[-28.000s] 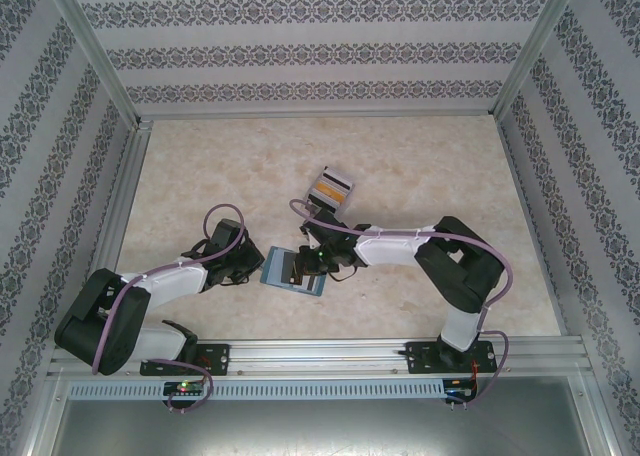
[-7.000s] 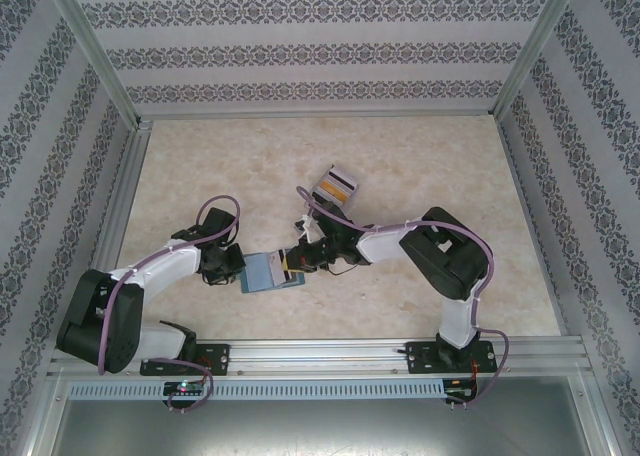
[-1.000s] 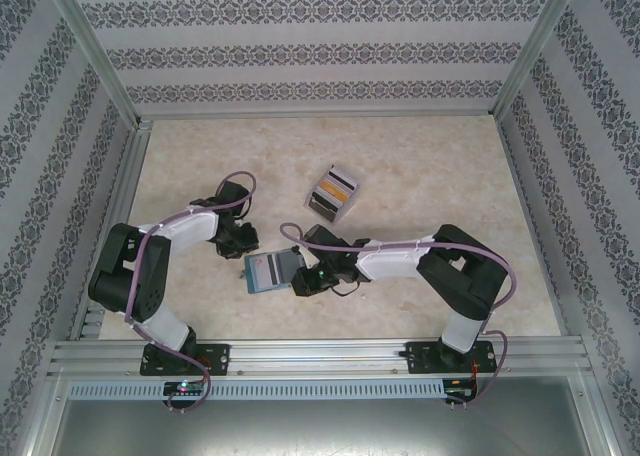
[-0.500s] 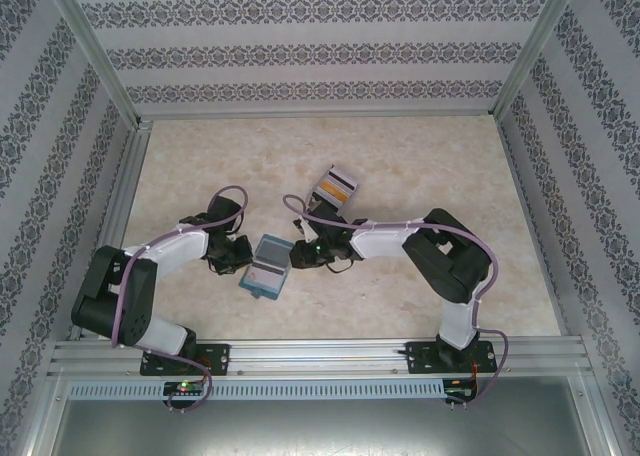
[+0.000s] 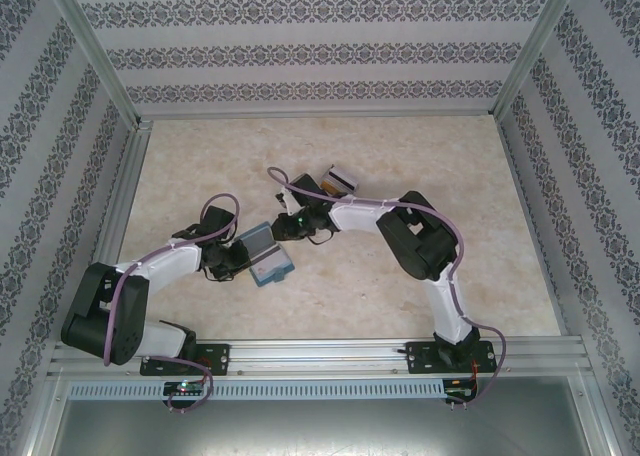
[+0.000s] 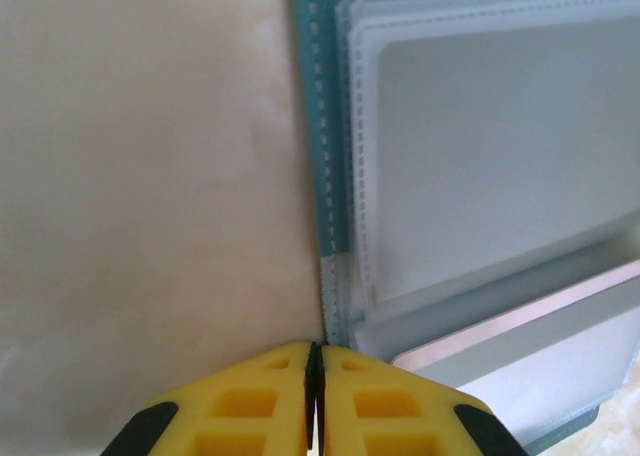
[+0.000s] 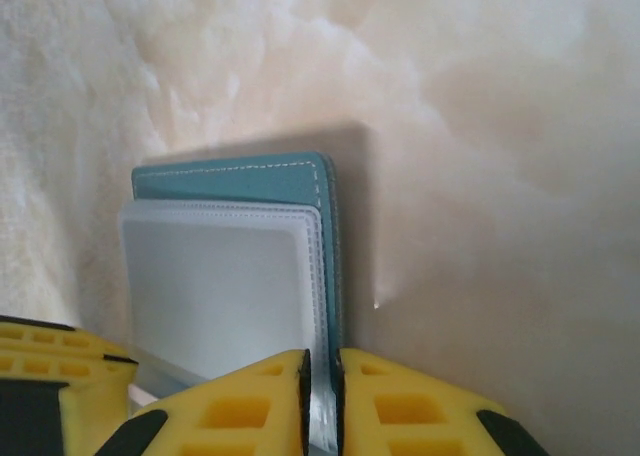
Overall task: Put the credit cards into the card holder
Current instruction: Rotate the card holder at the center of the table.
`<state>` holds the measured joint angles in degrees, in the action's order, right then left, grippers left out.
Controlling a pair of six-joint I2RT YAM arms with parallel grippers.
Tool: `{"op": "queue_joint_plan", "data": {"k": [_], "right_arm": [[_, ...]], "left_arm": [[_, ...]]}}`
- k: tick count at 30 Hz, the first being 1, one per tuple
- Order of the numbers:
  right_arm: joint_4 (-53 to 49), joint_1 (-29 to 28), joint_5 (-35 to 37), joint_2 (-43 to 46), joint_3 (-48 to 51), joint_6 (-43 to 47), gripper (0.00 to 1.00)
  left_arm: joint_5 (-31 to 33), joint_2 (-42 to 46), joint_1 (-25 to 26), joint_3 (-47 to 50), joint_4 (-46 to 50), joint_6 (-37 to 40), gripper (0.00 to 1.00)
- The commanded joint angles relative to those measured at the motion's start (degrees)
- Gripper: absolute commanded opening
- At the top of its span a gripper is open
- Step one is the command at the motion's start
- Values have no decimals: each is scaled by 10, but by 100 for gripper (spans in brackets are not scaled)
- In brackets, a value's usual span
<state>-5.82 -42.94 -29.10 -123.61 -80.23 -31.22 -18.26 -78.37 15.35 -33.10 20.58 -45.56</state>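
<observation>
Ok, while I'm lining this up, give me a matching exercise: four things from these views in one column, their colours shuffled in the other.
Things:
1. wallet cover
2. pocket pages
3. left gripper
4. table

Colours:
A. yellow
B. cream, marbled
C. teal
D. pale blue-grey

Pairs: 1-C, 2-D, 3-A, 4-B
</observation>
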Motion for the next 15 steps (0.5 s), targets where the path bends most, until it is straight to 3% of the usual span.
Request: {"op": "queue_joint_plan", "data": {"k": [1, 11, 15], "right_arm": [[-64, -12, -70, -28, -55, 33, 18], [-164, -11, -72, -81, -179, 77, 19], [-183, -9, -63, -78, -194, 86, 25]], "left_arm": [[-49, -19, 22, 23, 4, -31, 14], [-44, -44, 79, 5, -25, -67, 15], [-42, -51, 99, -7, -31, -78, 15]]}}
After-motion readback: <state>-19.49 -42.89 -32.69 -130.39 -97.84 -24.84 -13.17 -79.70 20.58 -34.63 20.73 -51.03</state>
